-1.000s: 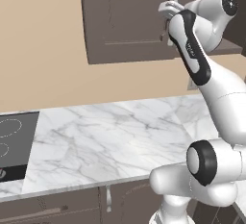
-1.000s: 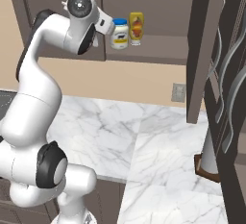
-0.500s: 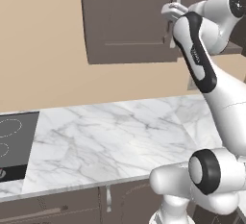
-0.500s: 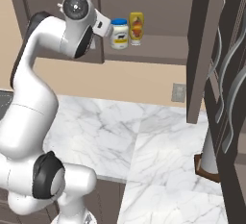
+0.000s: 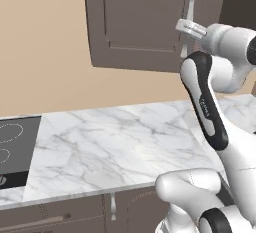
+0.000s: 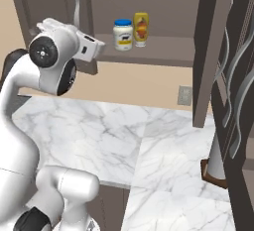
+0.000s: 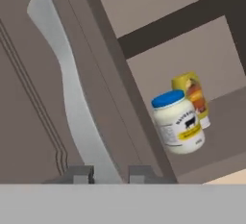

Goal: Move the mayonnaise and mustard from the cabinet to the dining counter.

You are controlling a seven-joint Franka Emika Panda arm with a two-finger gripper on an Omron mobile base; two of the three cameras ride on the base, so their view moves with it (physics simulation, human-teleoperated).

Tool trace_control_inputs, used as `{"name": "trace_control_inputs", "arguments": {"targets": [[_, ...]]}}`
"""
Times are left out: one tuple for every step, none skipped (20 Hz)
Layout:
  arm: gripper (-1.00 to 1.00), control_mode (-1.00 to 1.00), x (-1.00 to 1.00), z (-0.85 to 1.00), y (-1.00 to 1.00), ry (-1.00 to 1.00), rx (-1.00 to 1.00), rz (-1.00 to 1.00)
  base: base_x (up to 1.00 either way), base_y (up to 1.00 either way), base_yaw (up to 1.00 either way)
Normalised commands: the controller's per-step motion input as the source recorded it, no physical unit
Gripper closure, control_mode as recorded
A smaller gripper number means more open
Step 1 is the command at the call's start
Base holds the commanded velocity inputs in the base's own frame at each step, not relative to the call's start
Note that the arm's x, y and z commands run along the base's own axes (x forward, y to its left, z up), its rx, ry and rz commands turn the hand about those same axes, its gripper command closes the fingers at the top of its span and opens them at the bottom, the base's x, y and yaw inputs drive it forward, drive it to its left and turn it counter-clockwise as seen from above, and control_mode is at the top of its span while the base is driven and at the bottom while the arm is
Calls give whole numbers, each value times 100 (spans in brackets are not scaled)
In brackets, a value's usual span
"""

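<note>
The gripper [image 7: 110, 174] has its two dark tips set narrowly either side of the long curved silver handle [image 7: 72, 103] on the panelled brown cabinet [image 7: 29, 122] door; whether they pinch it I cannot tell. Deeper on the open shelf, the squat blue-lidded mayonnaise [image 7: 177, 122] stands just before the yellow mustard [image 7: 191, 93].

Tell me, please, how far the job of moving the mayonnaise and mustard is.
Done: one cabinet door stands open. In hand: the gripper straddles the left door's handle. Left: mayonnaise and mustard sit side by side on the shelf; neither moved.
</note>
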Motion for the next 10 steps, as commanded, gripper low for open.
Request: {"name": "trace_control_inputs", "arguments": {"targets": [[100, -100, -100, 0, -30, -27, 0, -21, 0, 0, 0], [100, -100, -100, 0, -31, -25, 0, -21, 0, 0, 0], [100, -100, -100, 0, -29, -23, 0, -21, 0, 0, 0], [100, -100, -100, 0, -28, -22, 0, -21, 0, 0, 0], [100, -100, -100, 0, -27, -21, 0, -20, 0, 0, 0], [100, -100, -100, 0, -28, -21, 0, -21, 0, 0, 0], [100, -100, -100, 0, -28, -22, 0, -21, 0, 0, 0], [100, -100, -100, 0, -34, -22, 0, -22, 0, 0, 0], [100, -100, -100, 0, -41, -17, 0, -24, 0, 0, 0], [100, -100, -100, 0, -39, -8, 0, -24, 0, 0, 0]]}}
